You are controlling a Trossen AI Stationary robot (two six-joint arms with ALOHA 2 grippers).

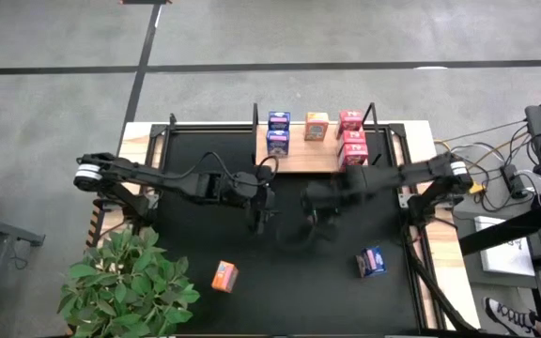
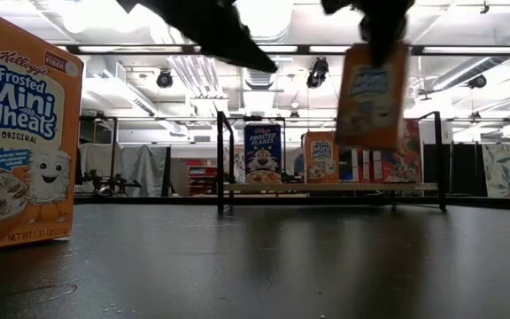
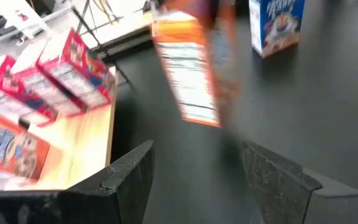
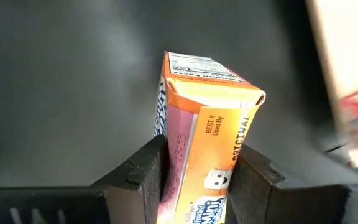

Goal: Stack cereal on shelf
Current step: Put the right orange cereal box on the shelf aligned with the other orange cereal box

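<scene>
1. Above the black mat in the high view, the right gripper (image 1: 322, 208) hangs near mid-table, the light wooden shelf board (image 1: 319, 156) just beyond it; the left gripper (image 1: 261, 208) waits beside it.
2. Low view: a small orange cardboard cereal box (image 2: 372, 96) dangles clear of the tabletop.
3. Left wrist view: left jaws apart, that box beyond them.
4. Right wrist view: right fingers (image 4: 143, 175) clamped on the box's sides.

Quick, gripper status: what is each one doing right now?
Left gripper: open, holding nothing, over the mat near the shelf.
Right gripper: shut on an orange cereal box, lifted off the mat.
</scene>
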